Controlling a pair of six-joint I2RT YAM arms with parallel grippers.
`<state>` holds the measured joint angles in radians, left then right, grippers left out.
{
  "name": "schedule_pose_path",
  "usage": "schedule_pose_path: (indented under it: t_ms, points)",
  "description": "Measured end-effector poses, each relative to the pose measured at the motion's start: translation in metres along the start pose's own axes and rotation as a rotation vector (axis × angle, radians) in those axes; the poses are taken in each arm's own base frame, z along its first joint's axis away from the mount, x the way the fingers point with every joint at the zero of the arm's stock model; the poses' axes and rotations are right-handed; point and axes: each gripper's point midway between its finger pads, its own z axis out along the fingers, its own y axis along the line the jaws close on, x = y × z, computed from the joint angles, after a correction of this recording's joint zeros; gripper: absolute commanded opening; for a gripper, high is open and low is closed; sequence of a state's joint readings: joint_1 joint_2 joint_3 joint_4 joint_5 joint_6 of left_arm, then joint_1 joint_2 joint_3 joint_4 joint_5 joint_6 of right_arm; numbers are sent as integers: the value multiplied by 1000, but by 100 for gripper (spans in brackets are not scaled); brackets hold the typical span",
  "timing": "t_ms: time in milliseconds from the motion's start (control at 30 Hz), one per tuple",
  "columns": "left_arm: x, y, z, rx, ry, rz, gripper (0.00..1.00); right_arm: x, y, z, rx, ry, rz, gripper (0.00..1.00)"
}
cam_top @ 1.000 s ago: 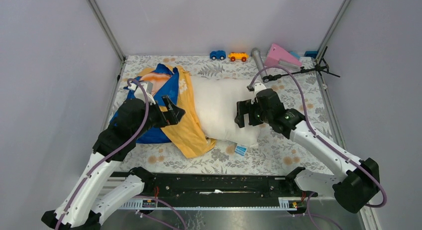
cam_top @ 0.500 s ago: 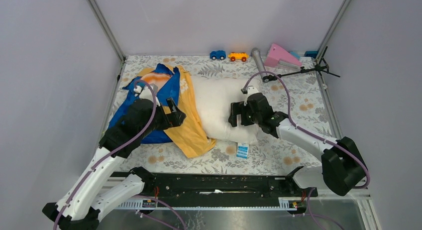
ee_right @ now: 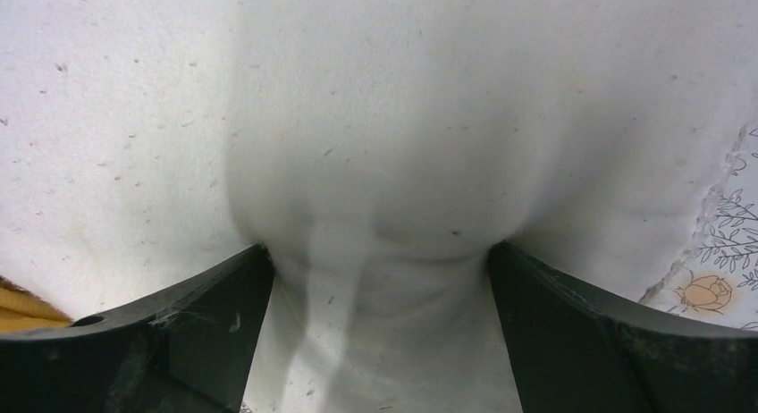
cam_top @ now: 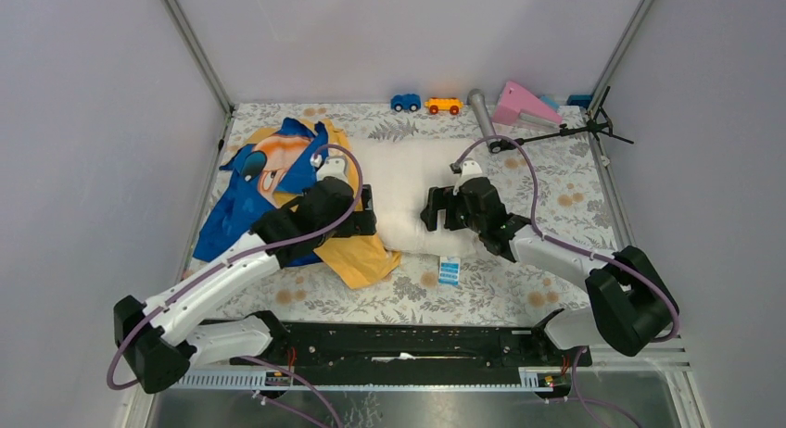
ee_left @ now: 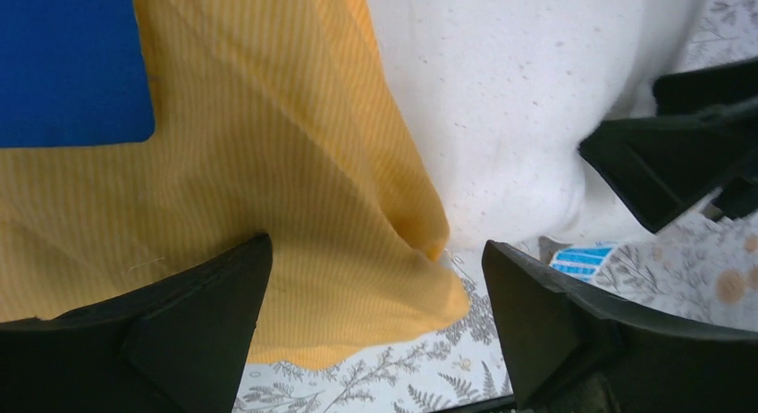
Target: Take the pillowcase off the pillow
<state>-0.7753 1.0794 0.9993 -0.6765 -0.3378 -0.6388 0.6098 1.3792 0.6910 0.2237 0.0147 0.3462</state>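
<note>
The off-white pillow (cam_top: 408, 173) lies mid-table and is mostly bare. The pillowcase (cam_top: 269, 169) lies bunched to its left, blue-and-orange print up, with its yellow part (cam_top: 366, 259) against the pillow's near left side. My left gripper (cam_top: 364, 210) is open just above that yellow fabric; in the left wrist view (ee_left: 375, 252) the yellow cloth (ee_left: 268, 163) lies between the jaws with the pillow (ee_left: 501, 91) to its right. My right gripper (cam_top: 433, 208) is open and presses into the pillow's near side; in the right wrist view (ee_right: 377, 252) the pillow (ee_right: 375, 118) bulges between the wide jaws.
The floral table cloth (cam_top: 519, 289) covers the table. A blue-white tag (cam_top: 450, 270) lies by the pillow's near edge. At the back stand a blue toy car (cam_top: 405, 102), an orange toy car (cam_top: 443, 105), a grey cylinder (cam_top: 480, 108), a pink object (cam_top: 524, 104) and a black stand (cam_top: 579, 130).
My left arm swung right, from over the pillowcase to its yellow edge beside the pillow. The blue-and-orange print came into fuller view. My right gripper shifted left and down onto the pillow.
</note>
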Motion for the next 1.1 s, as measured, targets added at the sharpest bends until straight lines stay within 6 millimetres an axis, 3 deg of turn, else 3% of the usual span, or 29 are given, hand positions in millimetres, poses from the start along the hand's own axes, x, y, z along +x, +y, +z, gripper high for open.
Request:
schedule_pose_path:
  t_ms: [67, 133, 167, 233, 300, 400, 533, 667, 767, 833, 933, 1000, 1033, 1100]
  points:
    - [1, 1, 11, -12, -21, -4, 99, 0, 0, 0, -2, -7, 1, 69]
    - [7, 5, 21, -24, -38, -15, 99, 1, -1, -1, 0, -14, 4, 37]
    - [11, 8, 27, -34, -46, -20, 98, 0, -2, -3, 3, -22, 12, 26]
    - [26, 22, 38, -75, -47, -26, 82, -3, -3, -7, 16, -48, 31, 7]
    - [36, 36, 44, -118, -58, -54, 63, -8, -6, -14, 41, -88, 56, 0]
    - [39, 67, 44, -141, -129, -172, 45, -13, -15, -25, 96, -147, 109, 0]
    - [28, 115, 27, -141, -286, -403, 19, -19, -31, -45, 151, -230, 207, 0]
    - [15, 141, 6, -165, -410, -542, 17, -20, -65, -66, 240, -306, 332, 0]
    - [10, 154, -11, -200, -484, -594, 17, -16, -102, -89, 363, -390, 440, 0]
    - [9, 176, -26, -286, -561, -639, 17, -16, -126, -104, 456, -453, 480, 0]
    - [6, 189, -40, -333, -623, -651, 25, -15, -154, -131, 579, -535, 500, 0]
    - [3, 187, -42, -323, -626, -622, 42, -17, -158, -140, 605, -556, 485, 10]
    - [1, 182, -40, -303, -615, -598, 55, -18, -158, -142, 605, -555, 472, 22]
    - [-4, 168, -34, -251, -560, -535, 84, -20, -154, -142, 591, -539, 447, 68]
